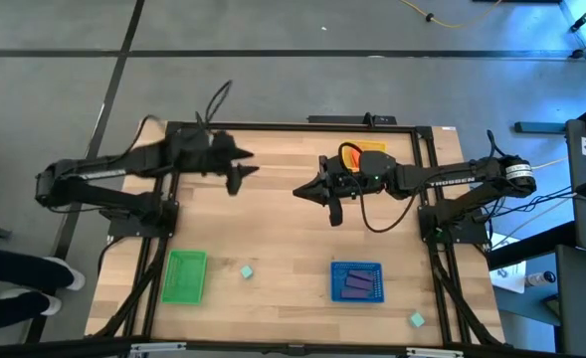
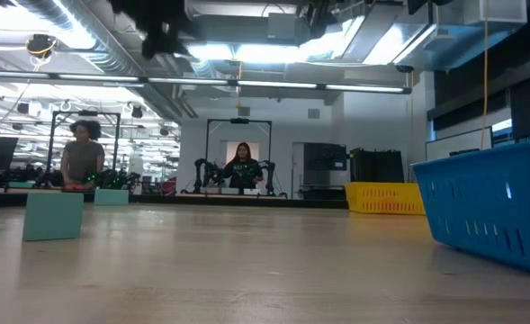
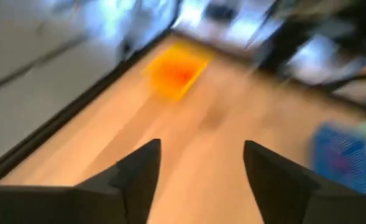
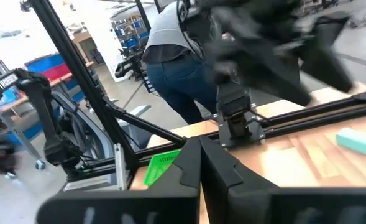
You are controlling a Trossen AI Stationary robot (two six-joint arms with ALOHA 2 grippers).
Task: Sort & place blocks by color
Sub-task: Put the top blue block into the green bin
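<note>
Both arms hover over the far half of the table and hold nothing. My left gripper [image 1: 241, 171] [image 3: 201, 163] is open. It looks toward the yellow tray [image 3: 176, 71], which holds orange-red blocks [image 1: 350, 156]. My right gripper [image 1: 305, 190] [image 4: 201, 163] is shut and points toward the table's left. It stands just left of the yellow tray [image 1: 370, 149], which its arm partly hides. Purple blocks [image 1: 356, 285] lie in the blue tray [image 1: 357, 268]. One pale mint block [image 1: 247, 270] [image 2: 53, 216] rests flat on the table between the green and blue trays. Another mint block [image 1: 416, 319] lies near the right near corner.
The green tray [image 1: 185, 275] [image 4: 161, 167] sits near the table's left near side. A black frame rail [image 1: 273, 127] runs around the table. The blue tray [image 2: 489, 211] fills the right of the low view. People stand in the room beyond the table.
</note>
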